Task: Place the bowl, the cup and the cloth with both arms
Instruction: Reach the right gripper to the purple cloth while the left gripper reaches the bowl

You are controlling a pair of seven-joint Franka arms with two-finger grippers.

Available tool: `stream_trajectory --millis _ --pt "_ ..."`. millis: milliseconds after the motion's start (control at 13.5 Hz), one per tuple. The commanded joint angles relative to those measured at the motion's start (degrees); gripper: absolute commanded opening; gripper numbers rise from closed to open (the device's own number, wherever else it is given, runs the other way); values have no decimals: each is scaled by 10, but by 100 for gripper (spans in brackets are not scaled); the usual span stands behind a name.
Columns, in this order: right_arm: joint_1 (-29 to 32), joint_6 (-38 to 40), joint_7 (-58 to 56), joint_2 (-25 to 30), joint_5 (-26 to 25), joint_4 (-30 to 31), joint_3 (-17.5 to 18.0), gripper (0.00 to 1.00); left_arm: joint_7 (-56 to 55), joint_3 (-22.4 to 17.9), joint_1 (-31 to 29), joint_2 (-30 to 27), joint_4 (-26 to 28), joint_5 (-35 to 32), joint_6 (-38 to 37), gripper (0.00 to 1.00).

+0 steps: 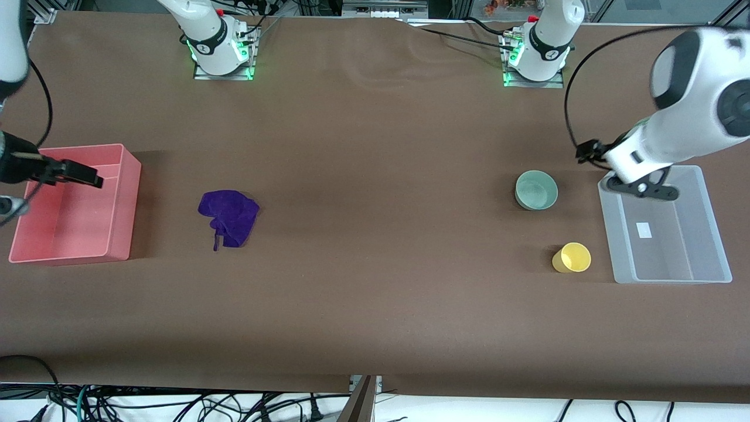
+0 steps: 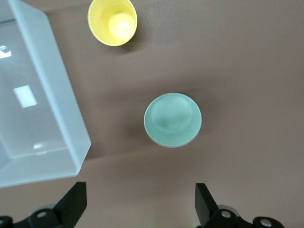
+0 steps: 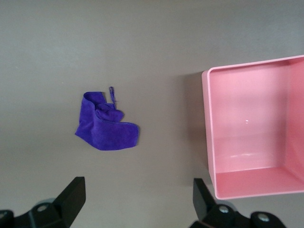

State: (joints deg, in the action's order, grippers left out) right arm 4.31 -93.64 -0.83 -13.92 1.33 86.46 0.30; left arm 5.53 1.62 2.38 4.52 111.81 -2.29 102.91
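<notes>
- The left gripper (image 2: 137, 209) hangs in the air with its fingers (image 2: 73, 203) spread wide and holding nothing; in the front view it is over the edge of the clear bin (image 1: 718, 234) that lies farthest from the camera.
- The bowl (image 1: 536, 190) stands upright on the brown counter (image 1: 375, 281), just beside the clear bin on the side toward the right arm's end, near the left gripper but apart from it.
- In the left wrist view the bowl (image 2: 173, 119) lies ahead of the gap between the two spread fingers, untouched.
- The cup (image 1: 571, 258) rests on the counter nearer to the front camera than the bowl, close beside the clear bin; the left wrist view looks straight into its open mouth (image 2: 112, 21).
- The clear bin (image 2: 57, 95) holds only a small white label on its floor.
- The right gripper (image 3: 135, 206) hangs over the pink bin (image 1: 126, 193) at the right arm's end of the counter, its fingers (image 3: 71, 199) wide apart and holding nothing.
- The cloth (image 1: 229, 215) lies crumpled on the counter beside the pink bin, toward the middle of the counter, with its thin tag pointing toward the front camera.
- In the right wrist view the cloth (image 3: 107, 126) is well clear of the right gripper, and the pink bin (image 3: 209, 142) sits to one side of it.
</notes>
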Motion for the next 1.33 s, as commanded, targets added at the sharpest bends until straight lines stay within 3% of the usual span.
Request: stream_trajectory --millis 0,74,222,517,591,665,812,886,1256 --pt "-2 -55 -7 -7 -2 59 6 100 4 -3 3 -13 127 3 154 100" --pt "-9 -60 -7 -30 2 59 7 100 4 -3 3 -3 167 0 221 100" --pt "-20 -86 -6 -58 6 65 7 100 11 -3 1 46 187 -19 300 100" --pt "-33 -211 6 -60 6 161 22 100 141 -2 -22 116 187 -25 362 93" --pt "-33 -257 6 -60 6 195 24 100 188 -2 -33 135 188 -25 378 86" --pt "-33 -308 7 -61 6 230 36 100 219 0 -42 150 188 -23 396 71" --pt "-34 -393 69 -77 6 276 61 100 229 1 -42 155 188 -18 403 14" --pt "-39 -427 92 -90 6 288 72 100 229 3 -41 155 188 -18 403 0" --pt "-60 -577 98 -133 6 356 73 100 230 8 -35 154 184 -18 400 0"
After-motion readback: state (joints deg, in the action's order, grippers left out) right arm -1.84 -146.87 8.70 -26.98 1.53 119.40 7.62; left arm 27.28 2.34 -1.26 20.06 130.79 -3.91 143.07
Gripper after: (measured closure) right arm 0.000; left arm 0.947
